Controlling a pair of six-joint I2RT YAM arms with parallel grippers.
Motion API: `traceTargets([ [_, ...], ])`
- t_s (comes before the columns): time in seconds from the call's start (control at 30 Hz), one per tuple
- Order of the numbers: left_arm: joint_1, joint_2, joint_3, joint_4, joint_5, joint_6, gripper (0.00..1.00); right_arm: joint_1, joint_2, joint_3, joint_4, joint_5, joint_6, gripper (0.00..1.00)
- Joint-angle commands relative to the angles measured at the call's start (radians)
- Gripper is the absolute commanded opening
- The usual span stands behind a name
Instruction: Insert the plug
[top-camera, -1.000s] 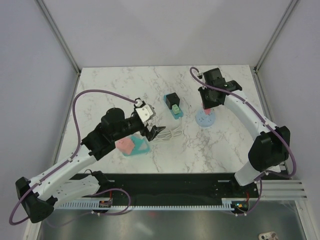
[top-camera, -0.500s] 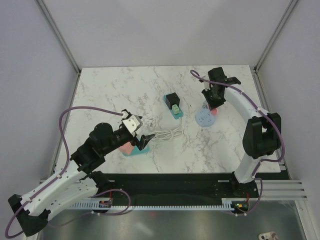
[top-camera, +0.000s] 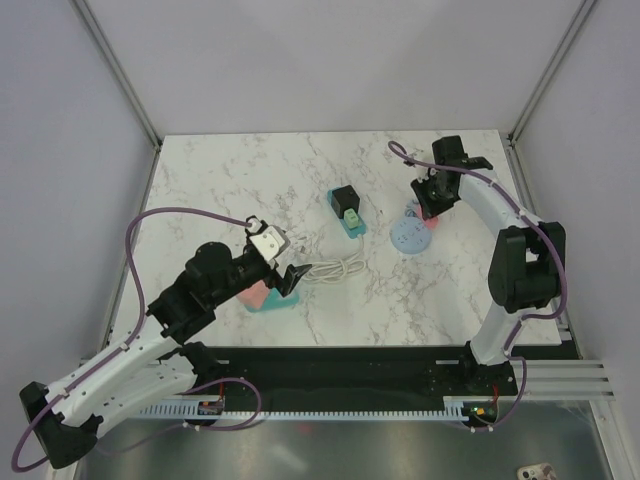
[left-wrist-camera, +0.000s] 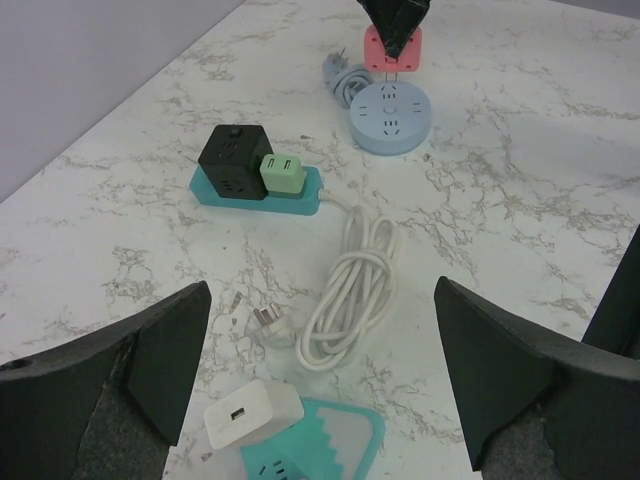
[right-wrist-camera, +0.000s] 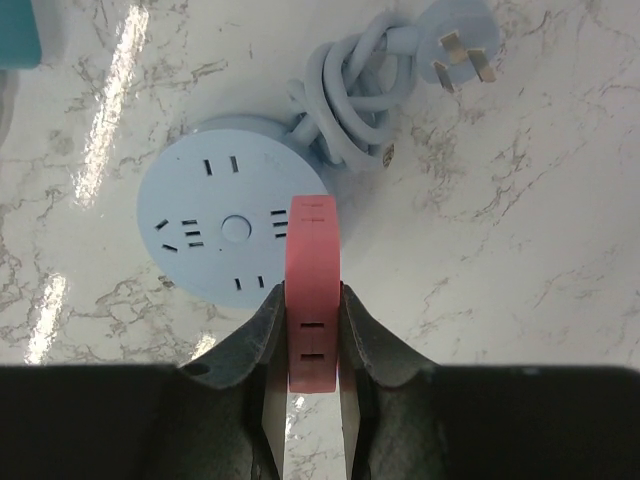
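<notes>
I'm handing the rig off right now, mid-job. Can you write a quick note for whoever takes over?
Left gripper: open, empty, hovering over the coiled white cable.
Right gripper: shut on the pink plug, held over the edge of the round blue socket.
Done: plug is grasped and at the socket.
Left: it does not look seated. Line it up with a slot set, press it in, release. Its prongs are hidden, so check alignment first.
</notes>
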Motion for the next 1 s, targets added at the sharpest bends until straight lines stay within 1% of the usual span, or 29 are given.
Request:
traceTargets([
  [0.0, -0.001, -0.001, 0.020, 0.029, -0.023, -0.015, 1.00, -0.010, -0.032, -0.047, 0.037, -0.060, -0.057, 0.00],
  [0.13, 0.001, 0.014, 0.021, 0.029, -0.018, -0.018, 1.00, -0.016, -0.070, -0.099, 0.080, -0.090, -0.087, 0.00],
  [0.4, -0.001, 0.013, 0.021, 0.025, -0.017, -0.020, 1.00, -0.027, -0.095, -0.119, 0.114, -0.110, -0.081, 0.00],
  [0.53, 0.001, 0.013, 0.024, 0.023, -0.015, -0.020, 1.00, -0.025, -0.104, -0.133, 0.137, -0.170, -0.097, 0.00],
  [0.97, 0.001, 0.007, 0.023, 0.022, -0.014, -0.016, 1.00, -0.036, -0.078, -0.170, 0.155, -0.149, -0.132, 0.00],
])
